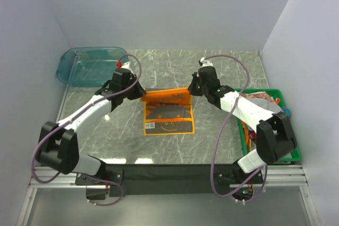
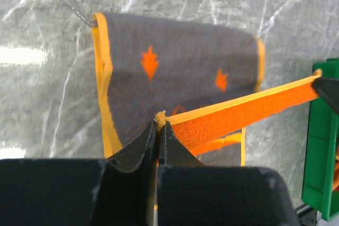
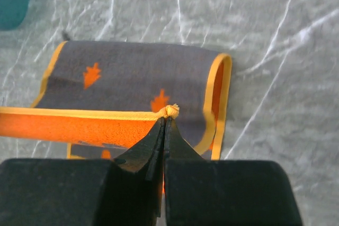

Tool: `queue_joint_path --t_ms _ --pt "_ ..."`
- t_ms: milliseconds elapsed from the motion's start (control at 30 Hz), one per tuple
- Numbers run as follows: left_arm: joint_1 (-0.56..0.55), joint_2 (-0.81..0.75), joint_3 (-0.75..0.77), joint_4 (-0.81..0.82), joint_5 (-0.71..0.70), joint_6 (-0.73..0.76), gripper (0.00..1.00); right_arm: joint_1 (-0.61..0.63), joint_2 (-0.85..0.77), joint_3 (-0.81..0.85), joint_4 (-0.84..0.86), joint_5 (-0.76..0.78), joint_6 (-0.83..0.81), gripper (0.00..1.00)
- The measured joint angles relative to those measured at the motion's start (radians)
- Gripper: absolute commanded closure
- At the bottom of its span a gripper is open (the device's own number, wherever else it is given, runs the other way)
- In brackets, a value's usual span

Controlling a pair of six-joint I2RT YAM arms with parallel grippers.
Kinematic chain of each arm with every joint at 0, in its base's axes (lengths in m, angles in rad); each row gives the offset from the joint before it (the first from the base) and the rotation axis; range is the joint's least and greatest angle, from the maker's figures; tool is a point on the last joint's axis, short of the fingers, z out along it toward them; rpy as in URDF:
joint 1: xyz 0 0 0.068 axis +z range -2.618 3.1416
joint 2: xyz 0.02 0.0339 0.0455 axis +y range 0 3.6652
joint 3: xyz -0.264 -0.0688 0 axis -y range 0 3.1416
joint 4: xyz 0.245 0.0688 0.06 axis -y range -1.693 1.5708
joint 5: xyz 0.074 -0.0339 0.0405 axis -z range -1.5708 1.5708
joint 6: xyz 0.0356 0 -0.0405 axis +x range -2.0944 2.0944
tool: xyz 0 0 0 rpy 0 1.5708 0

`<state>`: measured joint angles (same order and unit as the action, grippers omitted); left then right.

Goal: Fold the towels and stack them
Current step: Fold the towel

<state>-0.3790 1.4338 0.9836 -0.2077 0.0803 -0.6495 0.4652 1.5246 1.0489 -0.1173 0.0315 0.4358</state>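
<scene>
Here, the left gripper (image 2: 158,125) and right gripper (image 3: 166,124) each clench 1 corner of the orange towel (image 1: 168,119), its edge taut between them, the rest draped below; carry both together, level.

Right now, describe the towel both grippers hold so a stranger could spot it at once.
On the grey marble table, look between the teal tub at far left and the green crate at right. The towel lies there, its far edge lifted by the left gripper and right gripper. It is grey-brown with orange border and leaf marks, the only cloth spread on the table.
</scene>
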Motion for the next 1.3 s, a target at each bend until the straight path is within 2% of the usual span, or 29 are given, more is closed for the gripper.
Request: queue_joint_path --t_ms 200,433,767,1300 --pt "-0.050 -0.113 -0.051 -0.022 -0.052 0.000 0.99 0.044 -0.108 -0.096 -0.003 0.048 0.029 1.00" --pt "-0.126 -0.132 -0.201 0.013 -0.060 -0.045 0.99 0.065 -0.199 -0.222 0.017 0.064 0.062 1.00" --pt "-0.154 -0.130 -0.332 0.092 -0.080 -0.105 0.99 0.088 -0.190 -0.363 0.080 0.025 0.126 1.00" --pt "-0.167 -0.042 -0.349 0.108 -0.085 -0.122 0.97 0.088 -0.117 -0.420 0.126 -0.013 0.177 1.00"
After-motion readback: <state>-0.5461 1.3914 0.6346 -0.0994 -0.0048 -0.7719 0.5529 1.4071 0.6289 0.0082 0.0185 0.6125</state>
